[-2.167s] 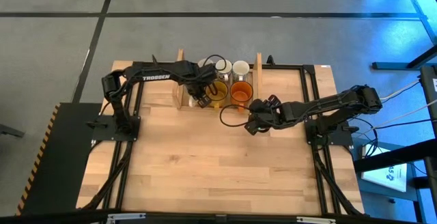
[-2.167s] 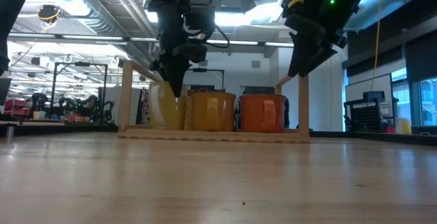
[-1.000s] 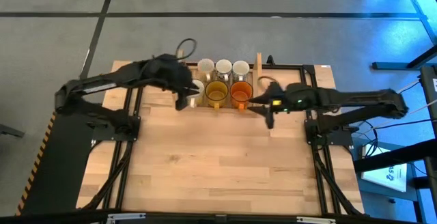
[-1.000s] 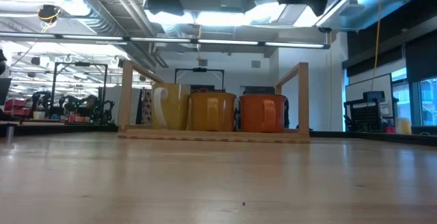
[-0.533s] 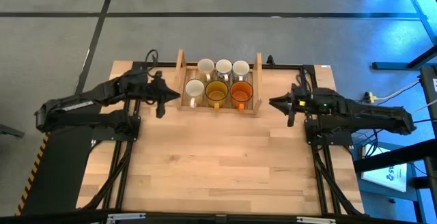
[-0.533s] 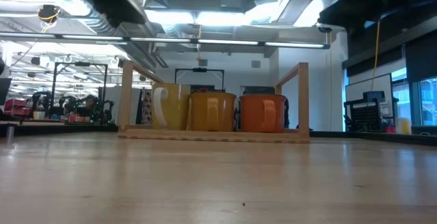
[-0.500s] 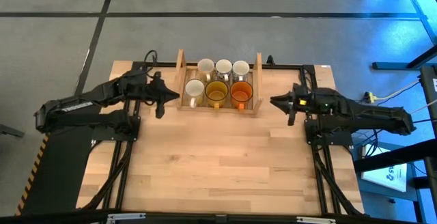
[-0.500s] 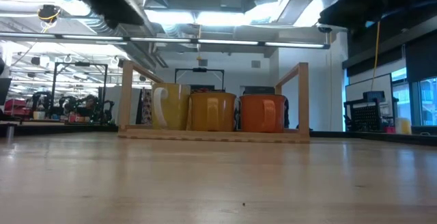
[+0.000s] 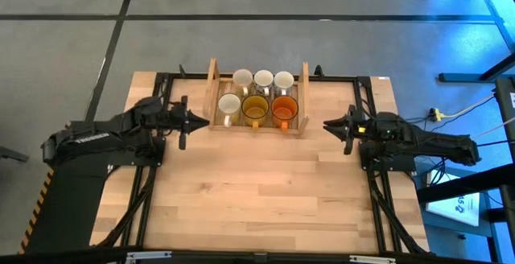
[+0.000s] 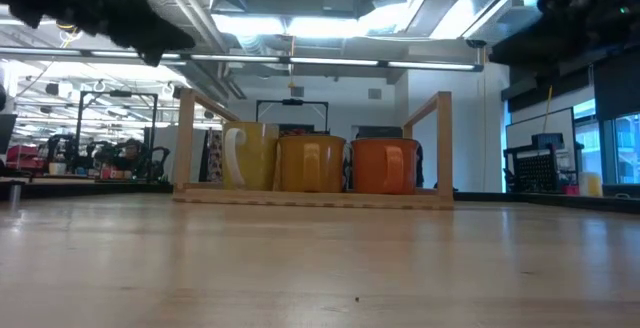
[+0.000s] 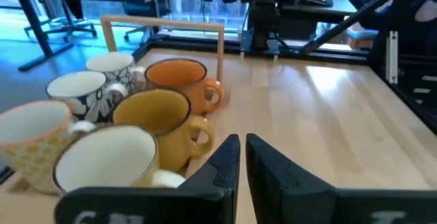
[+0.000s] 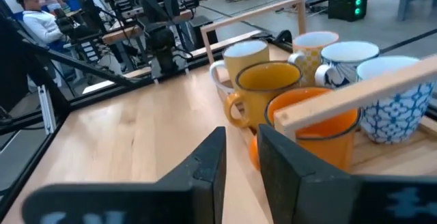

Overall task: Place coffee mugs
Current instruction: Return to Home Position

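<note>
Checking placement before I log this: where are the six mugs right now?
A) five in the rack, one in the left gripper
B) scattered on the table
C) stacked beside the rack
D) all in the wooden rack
D: the high view shows all six mugs in two rows of three inside the wooden rack.

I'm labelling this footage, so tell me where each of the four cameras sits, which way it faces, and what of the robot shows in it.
High view: above the table, straight down; both arms, left gripper and right gripper flanking the rack.
Low view: table height, facing the rack; dark arm parts at the top corners.
Left wrist view: faces the mugs; left gripper nearly shut.
Right wrist view: opposite side; right gripper nearly shut.
All four share the orange mug.
</note>
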